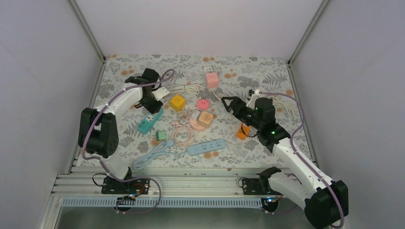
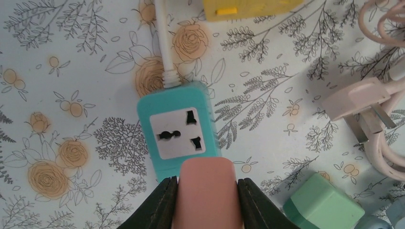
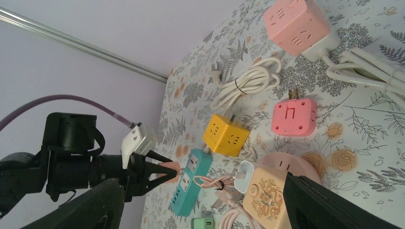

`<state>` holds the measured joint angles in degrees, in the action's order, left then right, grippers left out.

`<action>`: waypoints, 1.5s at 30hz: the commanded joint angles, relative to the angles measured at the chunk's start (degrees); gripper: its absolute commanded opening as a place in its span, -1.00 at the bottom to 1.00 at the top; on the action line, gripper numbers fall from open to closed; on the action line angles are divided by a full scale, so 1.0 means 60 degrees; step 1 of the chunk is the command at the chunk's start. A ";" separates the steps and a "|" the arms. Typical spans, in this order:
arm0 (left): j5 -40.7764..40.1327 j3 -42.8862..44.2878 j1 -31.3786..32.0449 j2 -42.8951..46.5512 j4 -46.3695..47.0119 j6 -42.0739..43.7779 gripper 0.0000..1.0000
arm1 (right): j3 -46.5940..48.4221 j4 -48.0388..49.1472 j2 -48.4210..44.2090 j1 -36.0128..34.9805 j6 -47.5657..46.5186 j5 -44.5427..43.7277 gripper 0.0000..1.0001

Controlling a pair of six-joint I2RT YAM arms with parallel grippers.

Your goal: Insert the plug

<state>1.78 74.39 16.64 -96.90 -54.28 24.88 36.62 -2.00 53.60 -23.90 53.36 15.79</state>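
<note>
My left gripper (image 2: 206, 195) is shut on a pink plug (image 2: 206, 191) and holds it just above a teal power strip (image 2: 176, 129), over the second socket below the strip's free white socket. In the right wrist view the pink plug (image 3: 168, 170) has its prongs at the strip's face (image 3: 191, 183). In the top view the left gripper (image 1: 152, 106) is over the teal strip (image 1: 149, 121). My right gripper (image 1: 228, 103) is open and empty, raised right of the table's middle; its fingers (image 3: 329, 205) frame the right wrist view.
A yellow cube socket (image 1: 177, 102), pink adapter (image 1: 203, 103), pink cube socket (image 1: 211, 77), beige cube on a pink round base (image 1: 204, 119), coiled pink and white cables, a green adapter (image 1: 160, 135), a blue strip (image 1: 206, 147) and an orange block (image 1: 242, 131) lie around.
</note>
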 commanded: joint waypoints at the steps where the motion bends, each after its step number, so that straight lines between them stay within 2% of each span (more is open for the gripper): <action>1: 0.0461 0.0836 -0.0152 -0.0423 -0.0390 -0.0088 -0.79 | -0.0173 0.0007 0.0019 0.0086 -0.0239 -0.0143 0.72; 5: 0.0864 0.1034 -0.0299 -0.0778 -0.0377 -0.0456 -0.75 | -0.0181 0.0033 0.0032 0.0115 -0.0198 -0.0187 0.72; 32: 0.0260 0.1886 -0.0334 -0.2095 -0.0884 -0.0659 -0.75 | -0.0511 0.0071 0.0002 0.0277 -0.0224 -0.0383 0.73; 45: 0.0033 0.1887 -0.0314 -0.1882 -0.1076 -0.0781 -0.74 | -0.0639 0.0053 -0.0035 0.0336 -0.0193 -0.0420 0.73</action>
<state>3.07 84.90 14.96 -108.97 -58.74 21.06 33.76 -2.26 53.71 -22.35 52.93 14.26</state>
